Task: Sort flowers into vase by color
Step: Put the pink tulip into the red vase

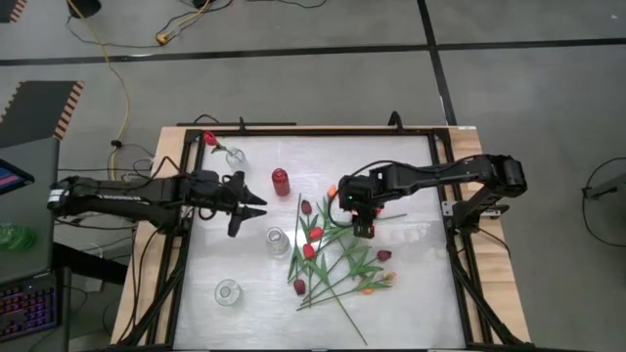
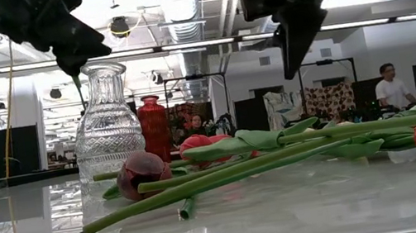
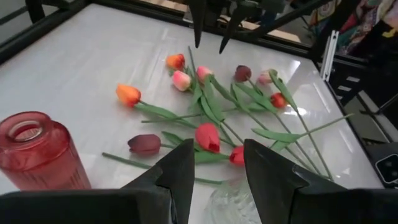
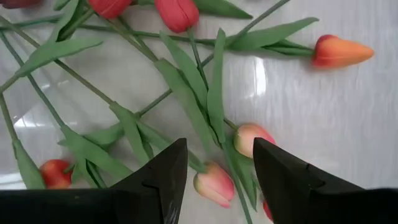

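No readable text or labels.

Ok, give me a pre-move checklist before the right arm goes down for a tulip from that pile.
1. Right gripper open and empty: ok; its fingers stand apart with nothing between them.
2. Right gripper over the tulips: ok; it hangs above the pile's upper edge.
3. One single stem lined up between the fingers: not ok; several stems and leaves cross under it.
4. Left gripper clear of the pile: ok; it is open and empty, off to the pile's left.
5. Nearest clear vase upright: ok; beside the pile.
6. Red vase upright and clear: ok.
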{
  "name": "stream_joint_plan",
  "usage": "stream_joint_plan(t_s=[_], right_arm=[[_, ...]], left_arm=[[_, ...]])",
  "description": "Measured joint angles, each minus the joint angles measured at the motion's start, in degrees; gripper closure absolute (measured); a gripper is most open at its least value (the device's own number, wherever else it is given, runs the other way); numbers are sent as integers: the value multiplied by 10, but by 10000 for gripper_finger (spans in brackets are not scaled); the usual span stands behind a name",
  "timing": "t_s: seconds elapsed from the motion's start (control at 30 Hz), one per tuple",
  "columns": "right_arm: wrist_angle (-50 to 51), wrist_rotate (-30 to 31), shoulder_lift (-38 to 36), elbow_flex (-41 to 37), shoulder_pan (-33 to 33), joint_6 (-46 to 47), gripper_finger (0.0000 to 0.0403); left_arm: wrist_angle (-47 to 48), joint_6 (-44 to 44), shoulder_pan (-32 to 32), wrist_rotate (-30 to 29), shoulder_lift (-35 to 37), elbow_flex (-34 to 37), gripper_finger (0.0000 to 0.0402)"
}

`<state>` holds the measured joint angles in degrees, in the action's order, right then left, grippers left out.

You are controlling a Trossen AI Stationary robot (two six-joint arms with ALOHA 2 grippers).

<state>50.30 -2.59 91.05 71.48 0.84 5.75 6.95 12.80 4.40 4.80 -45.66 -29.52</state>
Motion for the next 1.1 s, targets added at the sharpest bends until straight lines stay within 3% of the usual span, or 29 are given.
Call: stream_joint_plan(t_s=[0.37,0.63,1.1], right_arm=[[-65,-1,2,0,-53,-87,194],[-84,-1,16,-1,-106,-92,195],[-100,-3,128,0,-135,-93,232]], left_arm=[[-24,1,-20,-10,-62,0,276],[-45,1,-22,-10,-79,0,276],[-51,0,-23,-9,-78,0,276]])
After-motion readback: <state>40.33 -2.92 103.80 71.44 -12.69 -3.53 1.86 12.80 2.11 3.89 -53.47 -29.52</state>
